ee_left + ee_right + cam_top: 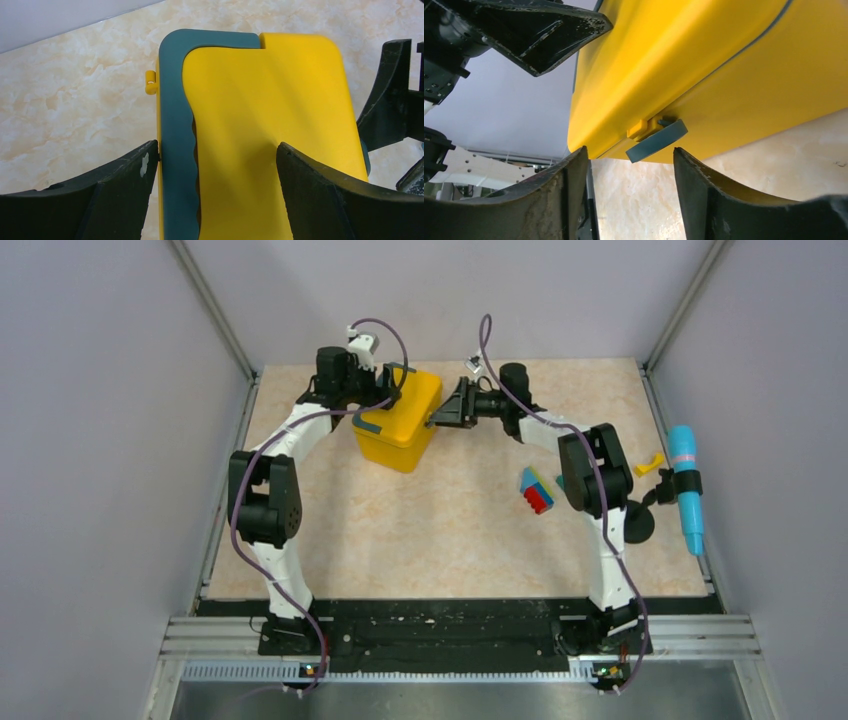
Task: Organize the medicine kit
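The yellow plastic medicine case with a teal carry handle (400, 418) stands at the far middle of the beige marbled worktop (420, 530), its lid down. The left gripper (215, 200) hangs over the lid, jaws spread wide across the top. The right gripper (631, 170) faces the case's right side, jaws parted around the small teal latch (657, 141) without touching it. A blue-and-red block (536, 490) and a small yellow piece (651, 463) lie loose at the right, and a light blue tube (686, 488) is held in a black clamp there. Whichever way that latch is meant to go, the left jaws should steady the lid while the right works squarely on the tab.
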